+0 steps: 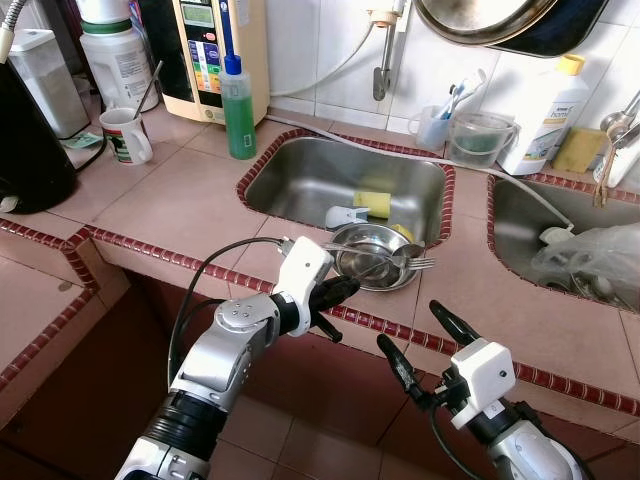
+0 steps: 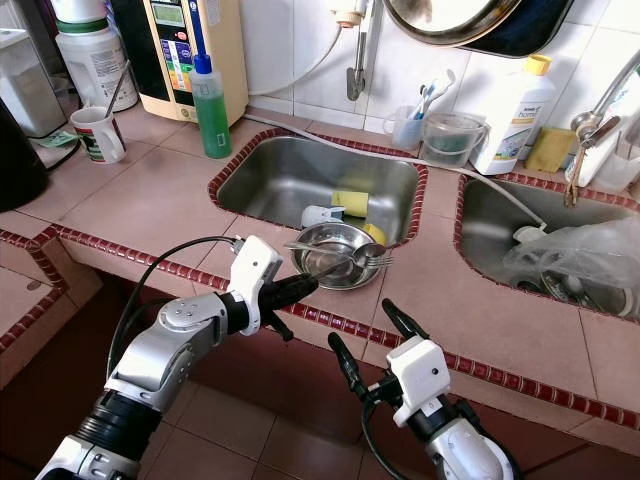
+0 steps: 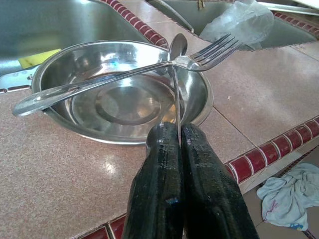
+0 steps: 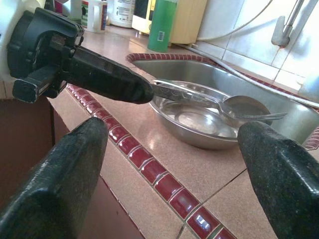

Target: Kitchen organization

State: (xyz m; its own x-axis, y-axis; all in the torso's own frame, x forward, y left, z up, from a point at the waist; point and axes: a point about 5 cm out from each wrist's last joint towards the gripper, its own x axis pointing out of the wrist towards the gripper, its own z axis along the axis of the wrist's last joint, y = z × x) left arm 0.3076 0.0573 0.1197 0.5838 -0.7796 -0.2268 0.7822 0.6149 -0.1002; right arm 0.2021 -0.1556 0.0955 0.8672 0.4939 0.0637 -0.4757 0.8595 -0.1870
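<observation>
Kitchen counter (image 1: 180,200), pink tile w/ red-brown edge trim, two steel sinks behind. Near to far:

My right gripper (image 1: 425,345) is at the counter's front edge, a little above counter height, fingers spread wide, nothing in them. Idle for now.

My left gripper (image 1: 340,290) is at the counter lip, fingers clamped tight on the end of a spoon (image 3: 177,55) handle; the wrist view shows the thin handle pinched between the pads. Spoon bowl rests on the far rim of the steel bowl (image 1: 375,255), which sits on the counter just at the front edge of the left sink (image 1: 300,180).

A fork (image 3: 217,47) lies across the bowl, crossing over the spoon, tines toward the right sink.

Handling, my guess: spoon is light, stiff, smooth metal, so slippery; grip at handle end gives leverage against me, may pivot. Fork on top could get dragged or flipped when I lift. Bowl is light too, could skid on tile.

Further back: yellow sponge (image 1: 375,203) in the sink, green soap bottle (image 1: 238,110), mug (image 1: 127,135), white detergent bottle (image 1: 545,115).
</observation>
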